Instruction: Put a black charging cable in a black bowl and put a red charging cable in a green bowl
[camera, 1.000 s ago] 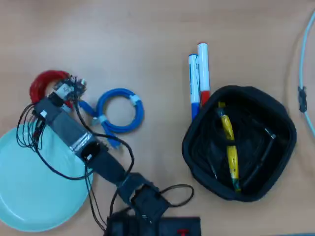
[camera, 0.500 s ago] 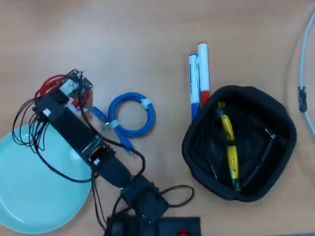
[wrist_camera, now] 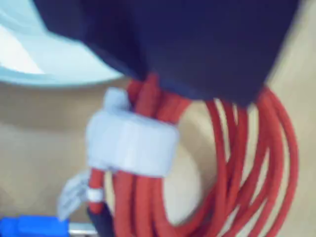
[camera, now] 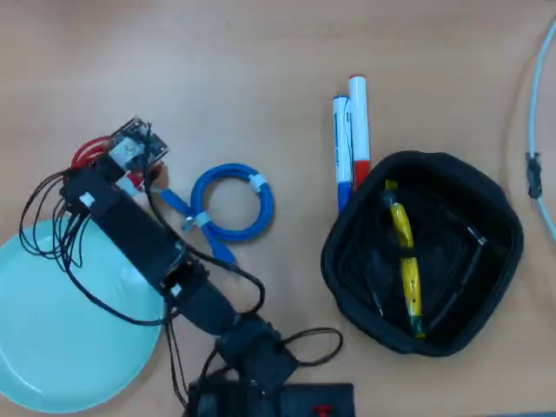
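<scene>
My gripper (wrist_camera: 153, 81) is shut on the red charging cable (wrist_camera: 237, 163), a tight red coil bound by a white tie (wrist_camera: 131, 143) that hangs under the dark jaw in the blurred wrist view. In the overhead view the gripper (camera: 106, 163) is at the upper left with the red cable (camera: 85, 154) showing beside it, just beyond the far rim of the pale green bowl (camera: 52, 347). The green bowl's rim also shows in the wrist view (wrist_camera: 44, 59). The black bowl (camera: 417, 160) stands at the right, with the black charging cable (camera: 459, 276) lying inside it.
A blue coiled cable (camera: 230, 201) lies right of the gripper; its blue plug shows in the wrist view (wrist_camera: 32, 227). Two markers (camera: 352, 139) lie by the black bowl's far left rim. A yellow object (camera: 407, 261) lies in the black bowl. A pale cable (camera: 534, 130) runs along the right edge.
</scene>
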